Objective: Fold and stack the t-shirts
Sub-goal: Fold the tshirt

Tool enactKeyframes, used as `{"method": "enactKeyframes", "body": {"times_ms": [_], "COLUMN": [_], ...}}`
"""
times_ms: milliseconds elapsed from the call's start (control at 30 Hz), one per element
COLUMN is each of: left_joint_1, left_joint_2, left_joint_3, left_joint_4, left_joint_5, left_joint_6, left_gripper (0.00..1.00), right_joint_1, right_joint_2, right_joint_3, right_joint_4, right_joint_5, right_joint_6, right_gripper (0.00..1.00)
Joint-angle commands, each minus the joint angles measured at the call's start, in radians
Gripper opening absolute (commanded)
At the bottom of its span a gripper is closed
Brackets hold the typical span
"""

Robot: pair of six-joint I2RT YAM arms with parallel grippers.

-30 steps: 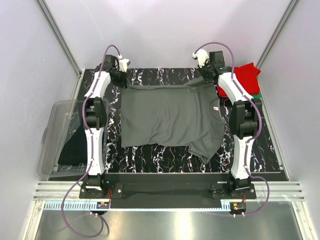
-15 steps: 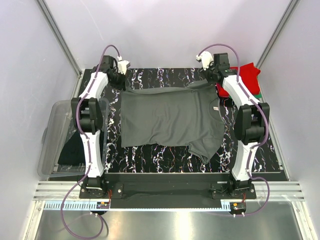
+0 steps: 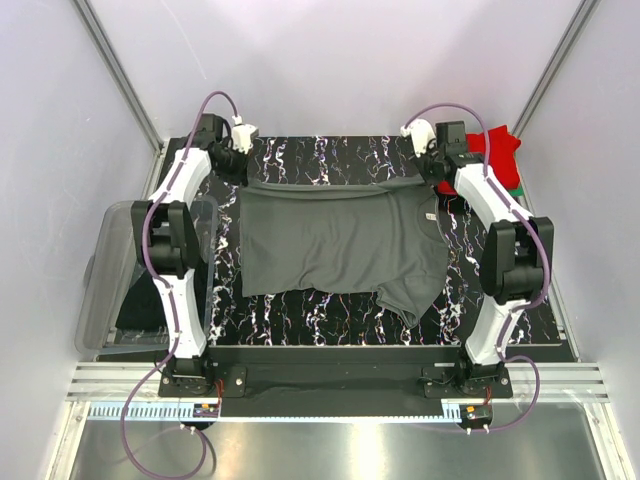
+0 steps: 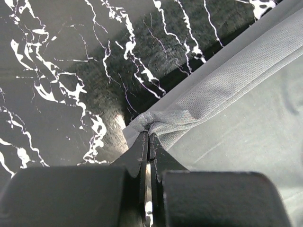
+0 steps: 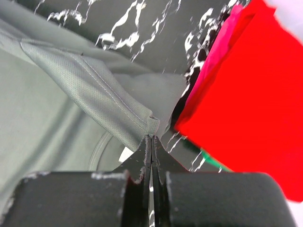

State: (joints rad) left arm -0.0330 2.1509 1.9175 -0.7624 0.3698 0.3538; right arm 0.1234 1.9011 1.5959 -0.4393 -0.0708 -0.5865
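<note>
A dark grey t-shirt (image 3: 335,240) lies spread on the black marbled table (image 3: 330,310). My left gripper (image 3: 240,170) is shut on its far left corner, the cloth hem pinched at the fingertips in the left wrist view (image 4: 149,130). My right gripper (image 3: 428,172) is shut on its far right corner, the hem held at the tips in the right wrist view (image 5: 151,130). The far edge is stretched between the two grippers. A red t-shirt (image 3: 497,155) lies folded at the far right, over a green one (image 3: 512,188); it also shows in the right wrist view (image 5: 246,109).
A clear plastic tub (image 3: 120,275) stands at the left edge with dark cloth (image 3: 140,295) in it. Grey walls and metal posts close in the far side. The right arm's elbow (image 3: 515,260) hangs over the table's right part.
Both grippers have moved outward and nearer along the far edge, pulling the grey shirt's far edge taut and folding it a little toward the near side.
</note>
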Motion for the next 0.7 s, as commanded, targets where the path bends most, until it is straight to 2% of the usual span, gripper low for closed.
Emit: {"method": "enactKeyframes", "body": {"times_ms": [0, 233, 667], "left_joint_1": [0.002, -0.001, -0.021], "left_joint_2": [-0.091, -0.134, -0.201], "left_joint_3": [-0.046, -0.152, -0.305], "left_joint_4": [0.029, 0.031, 0.035], "left_joint_5": [0.003, 0.023, 0.027], "left_joint_6": [0.033, 0.036, 0.039], "left_gripper": [0.00, 0.00, 0.00], "right_joint_1": [0.001, 0.001, 0.001], "right_joint_2": [-0.111, -0.184, -0.185], "right_joint_3": [-0.059, -0.192, -0.290], "right_joint_4": [0.016, -0.007, -0.041], "right_joint_5": [-0.009, -0.021, -0.053], "right_joint_6": [0.010, 0.020, 0.028], "right_gripper": [0.00, 0.00, 0.00]}}
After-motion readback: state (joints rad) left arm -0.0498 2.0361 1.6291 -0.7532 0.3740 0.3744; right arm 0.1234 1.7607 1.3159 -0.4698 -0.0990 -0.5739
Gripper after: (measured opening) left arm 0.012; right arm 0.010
